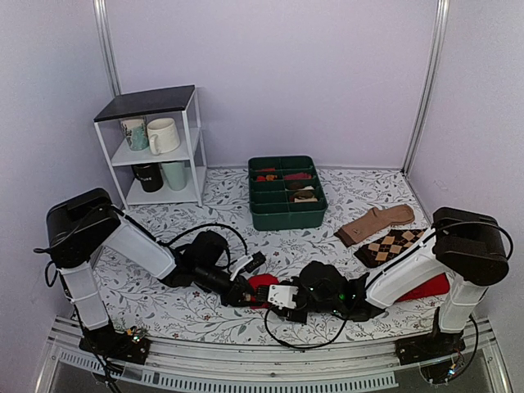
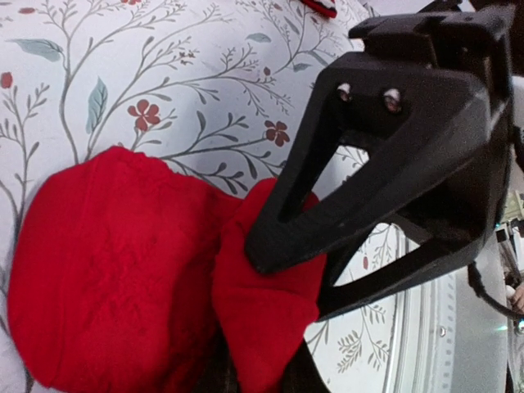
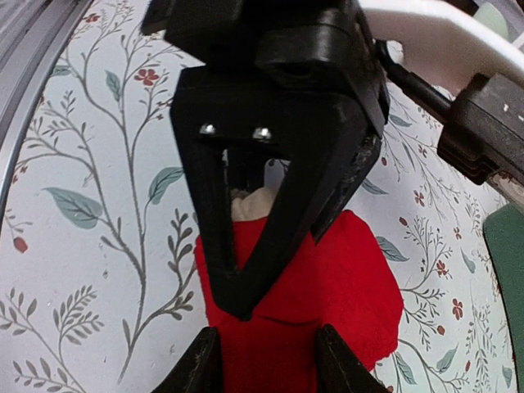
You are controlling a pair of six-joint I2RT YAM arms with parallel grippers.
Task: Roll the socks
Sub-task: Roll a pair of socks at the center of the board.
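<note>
The left gripper [image 1: 246, 286] and right gripper [image 3: 266, 364] meet at the table's [image 1: 164, 303] near edge. The left is closed narrowly on a fold of the red socks [image 1: 263, 282] bunched between them and the right is still closing, seemingly one anchoring the roll while the other wraps fabric over.

Lilac walls [image 1: 311, 74], floral tablecloth [image 1: 155, 307], small shelf rack [image 1: 147, 103], metal corner posts [image 1: 106, 41]
</note>
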